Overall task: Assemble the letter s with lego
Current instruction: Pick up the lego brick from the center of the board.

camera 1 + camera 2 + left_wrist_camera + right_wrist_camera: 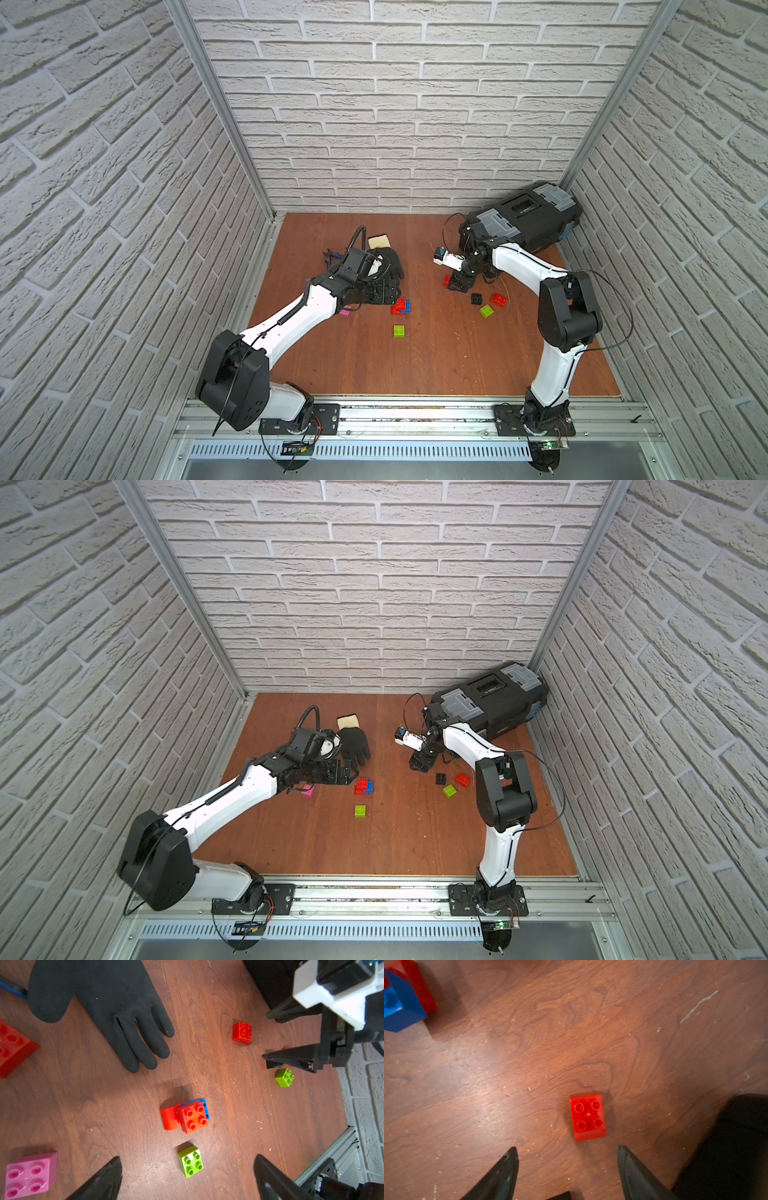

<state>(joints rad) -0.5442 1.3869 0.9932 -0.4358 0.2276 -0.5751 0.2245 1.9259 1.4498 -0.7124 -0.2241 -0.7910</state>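
One red brick (587,1115) sits studs-up on the desk (654,1022) just ahead of the right tool (566,1147), whose jaws stand apart with nothing between them (the brick lies beyond the tips, not inside the gap). Farther ahead of that tool and off to one side is the red-and-blue cluster (396,1005). The left tool (187,1158) is spread wide and empty. A lime brick (190,1161) shows in the gap between its tips, though I cannot tell whether it is at their height. Beyond it lies the cluster, with a pink brick (29,1174) off to the tool's side and a black glove (104,1007) farther ahead. In a top view a black brick (476,298) and second lime brick (486,311) lie near the right tool.
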